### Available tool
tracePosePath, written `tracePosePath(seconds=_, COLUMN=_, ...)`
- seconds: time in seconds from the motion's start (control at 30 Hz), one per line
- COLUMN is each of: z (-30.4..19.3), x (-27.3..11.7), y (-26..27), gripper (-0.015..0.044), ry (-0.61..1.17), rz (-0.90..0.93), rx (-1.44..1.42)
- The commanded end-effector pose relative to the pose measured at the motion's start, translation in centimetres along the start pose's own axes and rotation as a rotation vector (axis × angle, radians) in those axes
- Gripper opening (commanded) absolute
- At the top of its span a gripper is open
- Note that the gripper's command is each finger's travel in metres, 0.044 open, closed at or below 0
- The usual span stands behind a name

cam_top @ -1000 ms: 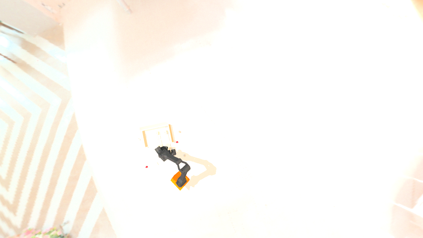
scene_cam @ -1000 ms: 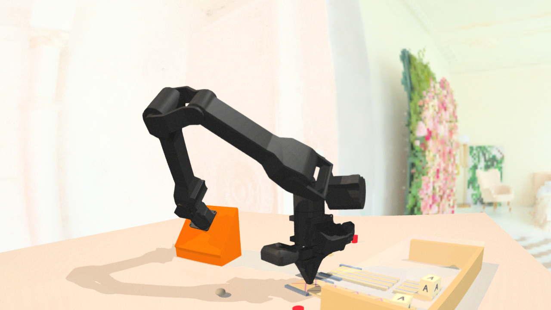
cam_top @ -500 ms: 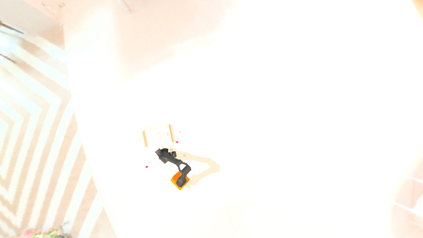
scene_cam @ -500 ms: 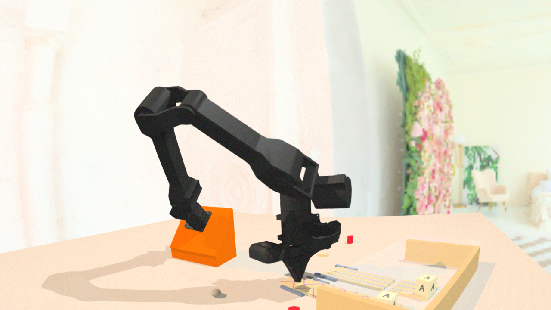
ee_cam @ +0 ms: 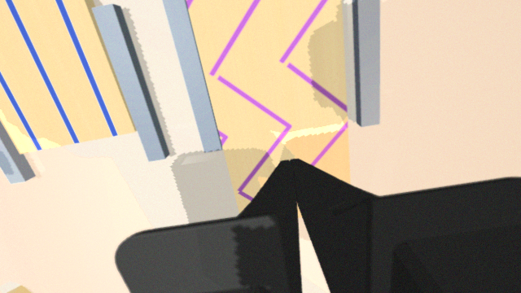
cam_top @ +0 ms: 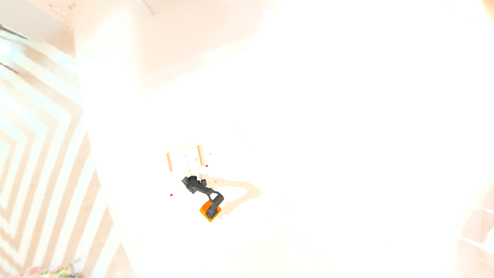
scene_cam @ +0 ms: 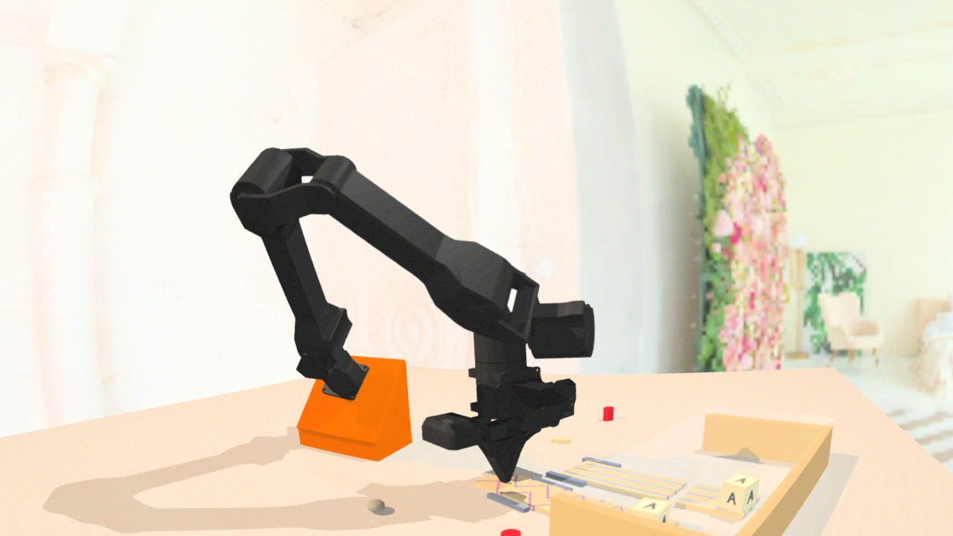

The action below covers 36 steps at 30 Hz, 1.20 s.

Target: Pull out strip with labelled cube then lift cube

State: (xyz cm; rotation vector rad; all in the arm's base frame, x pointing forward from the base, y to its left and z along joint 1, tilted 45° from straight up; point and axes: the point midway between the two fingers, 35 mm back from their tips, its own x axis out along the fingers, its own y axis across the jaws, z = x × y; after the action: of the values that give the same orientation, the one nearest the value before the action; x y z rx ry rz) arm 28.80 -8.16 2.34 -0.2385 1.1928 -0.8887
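My gripper (scene_cam: 506, 477) (ee_cam: 290, 168) is shut and empty. Its tips are at the near end of the magenta zigzag strip (scene_cam: 540, 497) (ee_cam: 260, 102), over or touching it; I cannot tell which. This strip runs toward a cream cube (scene_cam: 651, 508) marked A, partly hidden by the frame wall. The blue-lined strip (scene_cam: 619, 477) (ee_cam: 57, 49) lies beside it and shows a gap before a short piece near another A cube (scene_cam: 739, 494). Whether the zigzag strip is whole farther on is hidden.
Blue-grey rails (scene_cam: 508, 502) (ee_cam: 368, 65) flank both strips. The wooden frame (scene_cam: 766, 436) (cam_top: 169, 162) surrounds the far part. Two red cylinders (scene_cam: 607, 414) (cam_top: 171, 195) and a beige ball (scene_cam: 375, 505) (cam_top: 215, 181) lie around. The orange base (scene_cam: 391, 413) stands behind the gripper.
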Motion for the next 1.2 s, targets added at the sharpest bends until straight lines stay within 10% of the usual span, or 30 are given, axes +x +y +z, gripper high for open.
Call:
tracePosePath(seconds=0.0, z=-1.1, x=0.3, y=-0.2, gripper=0.0, ry=0.014, rz=-0.008, rx=-0.003)
tracePosePath(seconds=1.17, z=-6.5, x=0.3, y=-0.2, gripper=0.0, ry=0.016, rz=-0.008, rx=-0.005)
